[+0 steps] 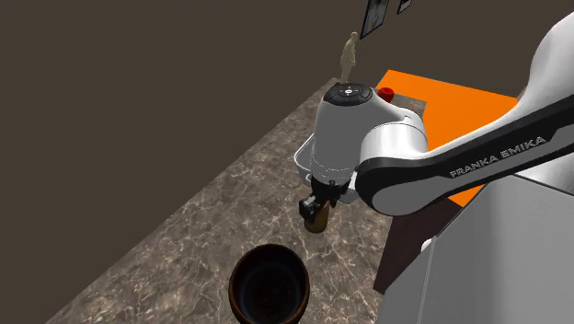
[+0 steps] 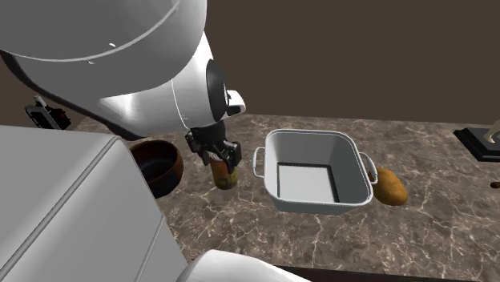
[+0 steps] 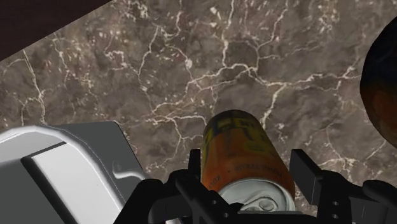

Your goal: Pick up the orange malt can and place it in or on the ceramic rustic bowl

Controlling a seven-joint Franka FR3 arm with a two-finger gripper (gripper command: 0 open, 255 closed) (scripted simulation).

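There is one brown bowl [image 2: 170, 183], one orange can [image 2: 226, 178], one grey pan [image 2: 308, 144] and one potato [image 2: 391, 186]. All are on a brown marble counter [image 2: 264, 232].

Going from the second exterior view's left, the bowl comes first. It sits near the black pincer [image 2: 218, 156], on one side of it.

Next is the pincer itself, pointing straight down. The can is right under it, between its two fingers [image 3: 304, 170]. In the wrist view the fingers stand open at the sides of the can with some gap, so the pincer is not yet clamped on the can.

The can stands straight up. Its long way runs up and down, the same way the pincer points. Its silver top with the pull tab faces up at the pincer, and its bottom is down at the counter. I cannot tell if the bottom touches the counter.

The pan is near the pincer, on the other side from the bowl. The potato lies past the pan, just beside its far handle and well apart from the pincer.
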